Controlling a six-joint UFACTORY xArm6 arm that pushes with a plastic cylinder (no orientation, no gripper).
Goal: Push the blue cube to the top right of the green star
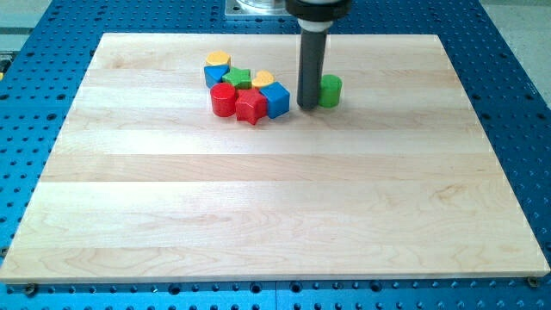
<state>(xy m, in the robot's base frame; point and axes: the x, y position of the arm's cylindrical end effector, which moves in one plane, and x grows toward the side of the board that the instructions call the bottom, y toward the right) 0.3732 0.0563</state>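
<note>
In the camera view, my tip rests on the wooden board; it is a bare rod holding nothing. Just beside it on the view's right stands the green cylinder. Close on its left sits the blue cube, touching the red star. Farther left lie the green star, red cylinder and two yellow blocks.

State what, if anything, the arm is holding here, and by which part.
Nothing is held. My tip only rests on the board between the blue cube and the green cylinder.
</note>
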